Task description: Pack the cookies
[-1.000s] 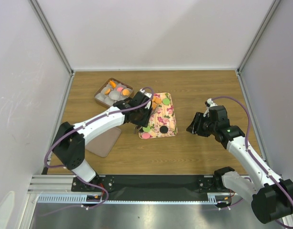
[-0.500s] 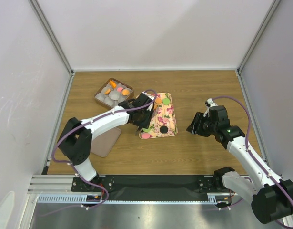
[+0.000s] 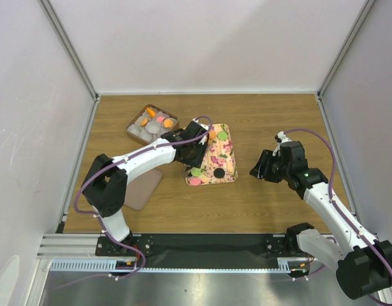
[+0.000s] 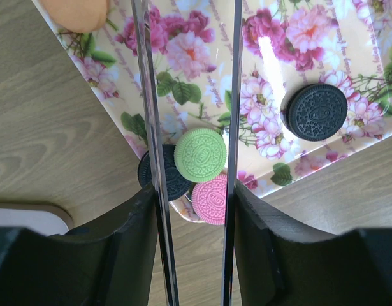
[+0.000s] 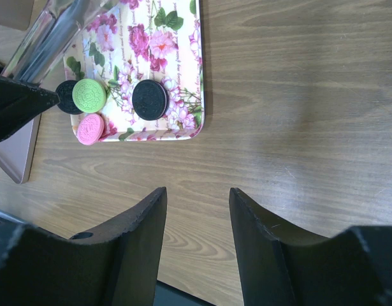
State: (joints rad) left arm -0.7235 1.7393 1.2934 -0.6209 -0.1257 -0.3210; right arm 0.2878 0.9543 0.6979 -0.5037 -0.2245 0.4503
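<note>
Though within white walls [image 3: 202, 44], a wood-grain table [image 3: 266, 118] with cookies [image 3: 218, 173].

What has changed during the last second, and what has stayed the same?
The elbow of the left arm swung toward the middle, and the left gripper edged slightly farther over the floral tray, jaws open, taking or releasing nothing. The cookies, the brown box and the open right gripper stayed in place.

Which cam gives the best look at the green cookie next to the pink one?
Left wrist: the green cookie is large, central, its embossing sharp. Right wrist shows it small at the tray corner; in the top view it is barely a dot.
</note>
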